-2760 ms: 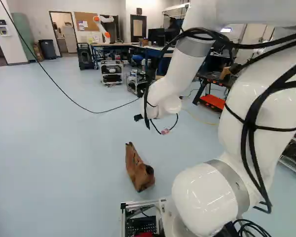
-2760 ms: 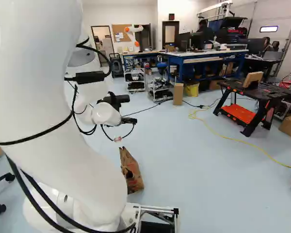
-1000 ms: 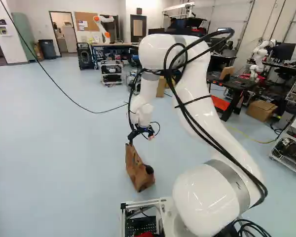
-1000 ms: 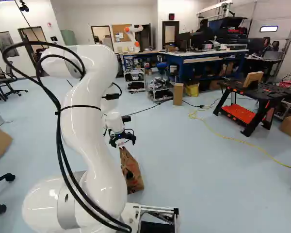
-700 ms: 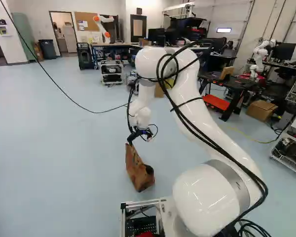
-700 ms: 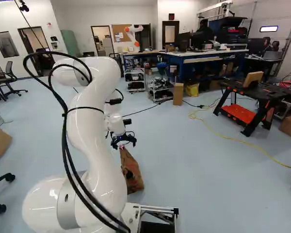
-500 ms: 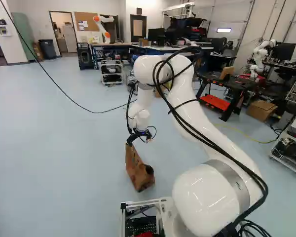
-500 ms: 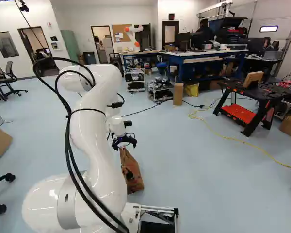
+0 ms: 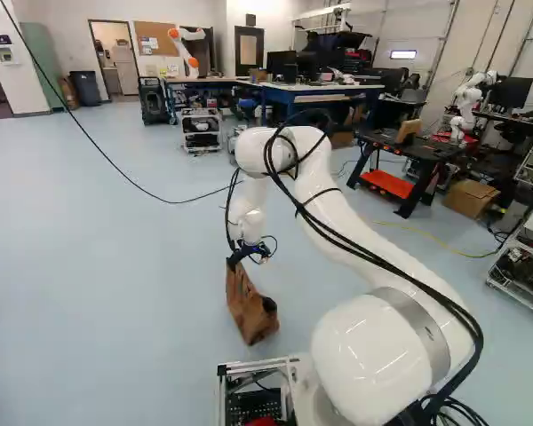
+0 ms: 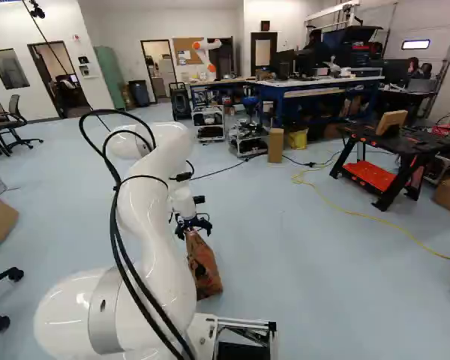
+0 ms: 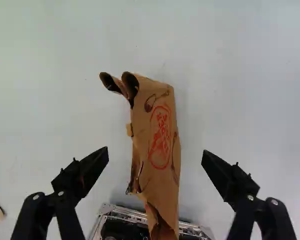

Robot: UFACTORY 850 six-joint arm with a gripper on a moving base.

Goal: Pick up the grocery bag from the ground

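Your gripper point(image 11: 155, 152) stands wide apart, bag point(image 9: 249, 306) between its fingers, no contact seen; bag on floor point(image 9: 115, 284), just ahead of base point(image 9: 249, 366). Looks like light, soft paper, may tear easily; pinch upper edge across thin width, squeeze gently before you lift

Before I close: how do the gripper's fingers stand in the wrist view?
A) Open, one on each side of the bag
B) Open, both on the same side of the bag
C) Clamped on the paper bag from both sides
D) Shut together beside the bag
A: the gripper is spread wide, with the paper bag between its fingers and floor showing on both sides of it.
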